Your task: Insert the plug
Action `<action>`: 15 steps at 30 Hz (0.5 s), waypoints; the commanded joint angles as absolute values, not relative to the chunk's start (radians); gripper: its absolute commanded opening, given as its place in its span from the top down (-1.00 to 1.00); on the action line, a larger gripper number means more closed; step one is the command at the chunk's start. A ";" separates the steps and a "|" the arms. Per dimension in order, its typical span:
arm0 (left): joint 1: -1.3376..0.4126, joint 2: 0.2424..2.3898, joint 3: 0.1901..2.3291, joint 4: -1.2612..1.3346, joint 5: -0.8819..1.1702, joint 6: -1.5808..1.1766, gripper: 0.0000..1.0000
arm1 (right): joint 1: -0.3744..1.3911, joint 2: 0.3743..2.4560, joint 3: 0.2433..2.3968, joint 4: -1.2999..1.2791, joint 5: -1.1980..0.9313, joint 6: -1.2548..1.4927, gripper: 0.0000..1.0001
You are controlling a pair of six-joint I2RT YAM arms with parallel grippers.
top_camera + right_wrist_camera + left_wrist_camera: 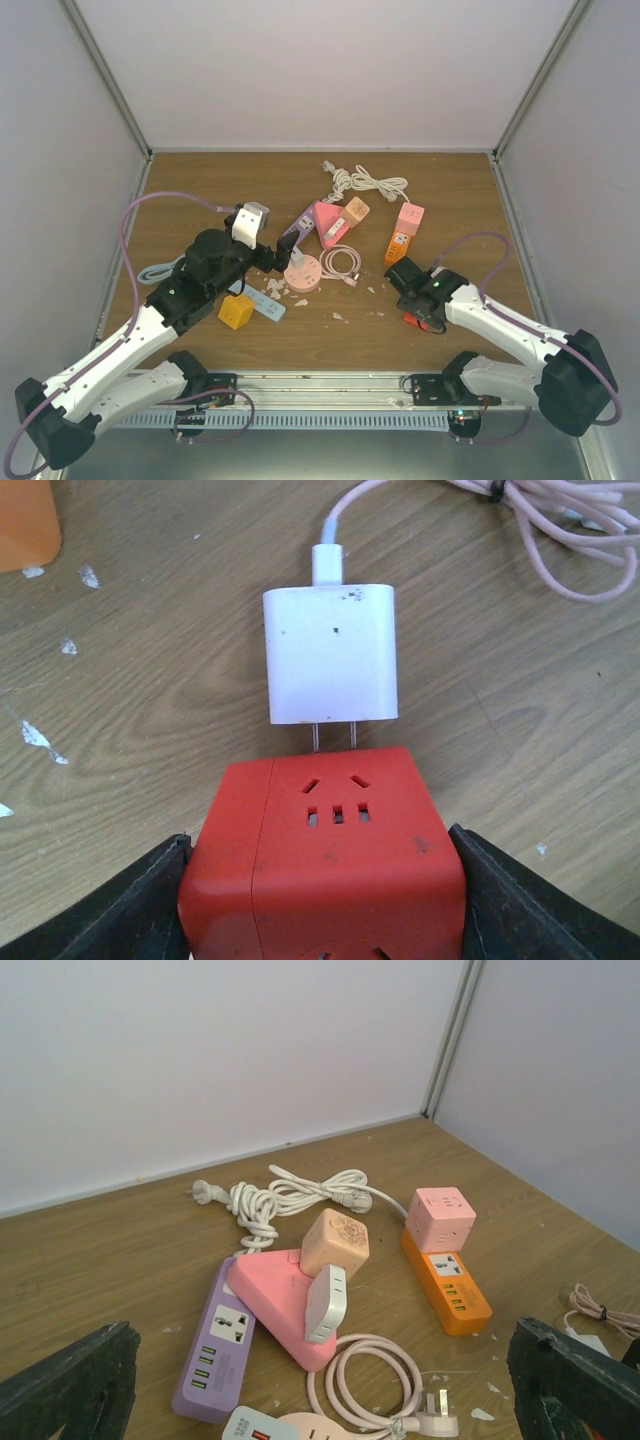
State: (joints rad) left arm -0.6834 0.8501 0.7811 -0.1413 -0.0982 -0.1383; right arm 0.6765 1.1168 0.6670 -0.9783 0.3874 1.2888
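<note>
- Wooden table, walled in white on three sides, is carrying a scatter of power strips and cables along its middle.
- Right gripper is pinching the red socket cube, one finger pressing on each side of it, low on the right half of the table.
- White charger is lying flat on the wood just beyond that cube, its long axis running straight away from the gripper and its two prongs pointing back at the cube's far face.
- Judging from this line-up, the coming move is calling for a straight push forward along that axis, and the right arm is by far the nearer one.
- Left gripper is hovering with its fingers spread and nothing between them, well apart from the charger, near the pink round strip.
- Cube's top edge is hiding the prong tips, so I cannot tell whether they are entering any slots; in the top view the right wrist is covering the charger.
</note>
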 commanded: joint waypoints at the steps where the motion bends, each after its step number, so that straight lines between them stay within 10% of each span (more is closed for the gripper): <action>1: -0.678 0.855 0.788 -0.086 -0.102 -0.148 -0.98 | 0.669 1.104 0.640 -0.915 0.404 1.272 -0.29; 15: -0.678 0.855 0.758 -0.073 -0.069 -0.306 -0.98 | 0.664 0.909 0.590 -0.296 0.051 0.971 -0.17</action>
